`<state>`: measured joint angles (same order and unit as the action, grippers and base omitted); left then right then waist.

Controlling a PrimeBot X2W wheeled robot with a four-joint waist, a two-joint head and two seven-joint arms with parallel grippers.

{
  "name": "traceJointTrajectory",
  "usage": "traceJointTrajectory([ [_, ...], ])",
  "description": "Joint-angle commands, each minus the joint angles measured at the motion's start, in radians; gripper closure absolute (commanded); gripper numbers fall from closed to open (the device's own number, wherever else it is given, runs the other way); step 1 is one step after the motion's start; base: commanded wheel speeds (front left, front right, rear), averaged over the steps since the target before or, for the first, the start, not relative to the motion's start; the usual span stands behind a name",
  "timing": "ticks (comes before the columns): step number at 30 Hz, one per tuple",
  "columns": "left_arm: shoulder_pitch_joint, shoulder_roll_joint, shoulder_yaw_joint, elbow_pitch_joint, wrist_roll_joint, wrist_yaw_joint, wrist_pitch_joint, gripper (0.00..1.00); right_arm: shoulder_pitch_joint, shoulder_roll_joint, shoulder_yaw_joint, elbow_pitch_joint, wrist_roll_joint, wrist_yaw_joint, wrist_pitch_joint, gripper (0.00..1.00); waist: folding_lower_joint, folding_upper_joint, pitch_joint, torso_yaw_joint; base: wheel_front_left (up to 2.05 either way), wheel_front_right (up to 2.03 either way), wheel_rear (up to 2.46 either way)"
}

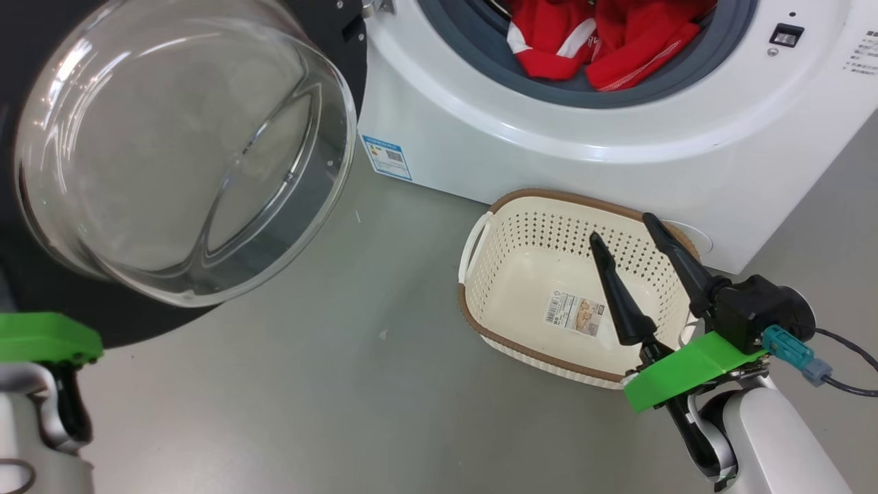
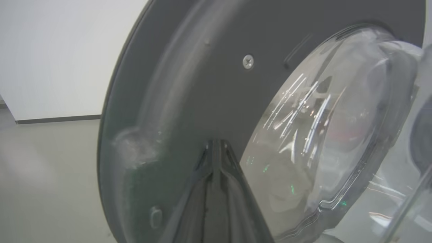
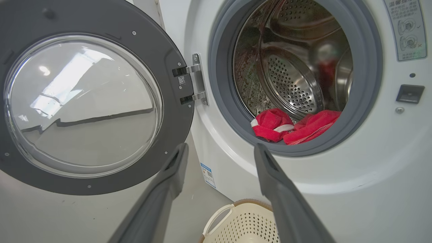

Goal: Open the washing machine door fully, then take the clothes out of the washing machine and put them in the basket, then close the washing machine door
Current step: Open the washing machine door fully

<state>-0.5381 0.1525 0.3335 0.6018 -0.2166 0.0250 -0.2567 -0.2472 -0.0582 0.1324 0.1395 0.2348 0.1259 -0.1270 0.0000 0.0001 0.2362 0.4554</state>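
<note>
The washing machine door (image 1: 185, 151) stands swung wide to the left of the white washing machine (image 1: 480, 137), its glass bowl facing me. Red clothes (image 1: 597, 41) with white stripes lie on the grey seal at the bottom of the drum mouth, and show as well in the right wrist view (image 3: 293, 126). The cream basket (image 1: 521, 240) sits on the floor in front of the machine, holding just its paper label. My right gripper (image 1: 622, 228) hovers open over the basket, pointing at the drum (image 3: 221, 148). My left gripper (image 2: 216, 143) is shut, fingertips close to the door's dark inner rim (image 2: 202, 84).
Grey floor (image 1: 357, 384) spreads between the door and the basket. A dark cable (image 1: 850, 384) trails from my right wrist. My left arm's green mount (image 1: 44, 336) sits at the lower left under the door. A white wall (image 2: 60, 50) stands beyond the door.
</note>
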Motion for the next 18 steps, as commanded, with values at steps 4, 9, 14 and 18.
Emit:
traceJointTrajectory([
  [4,0.02,0.015,0.028,-0.111,0.026,-0.014,-0.005,0.0,-0.004,0.008,0.015,-0.013,0.011,0.005,-0.022,0.0,0.0,-0.0001,-0.005,-0.006,0.0,0.0,0.0],
  [9,0.061,-0.023,0.023,-0.278,0.047,-0.03,-0.005,0.0,-0.005,0.008,0.005,0.008,0.021,0.005,-0.043,0.0,0.0,-0.0001,-0.024,-0.026,0.0,0.0,0.0],
  [14,0.111,-0.073,-0.033,-0.46,0.014,-0.098,-0.005,0.0,-0.011,0.008,-0.016,0.024,0.025,0.005,-0.064,0.0,0.0,-0.0001,-0.04,-0.056,0.0,0.0,0.0],
  [18,0.152,-0.089,-0.111,-0.516,-0.023,-0.129,-0.004,0.0,-0.02,0.008,-0.028,0.031,0.018,0.005,-0.079,0.0,0.0,-0.0001,-0.051,-0.091,0.0,0.0,0.0],
])
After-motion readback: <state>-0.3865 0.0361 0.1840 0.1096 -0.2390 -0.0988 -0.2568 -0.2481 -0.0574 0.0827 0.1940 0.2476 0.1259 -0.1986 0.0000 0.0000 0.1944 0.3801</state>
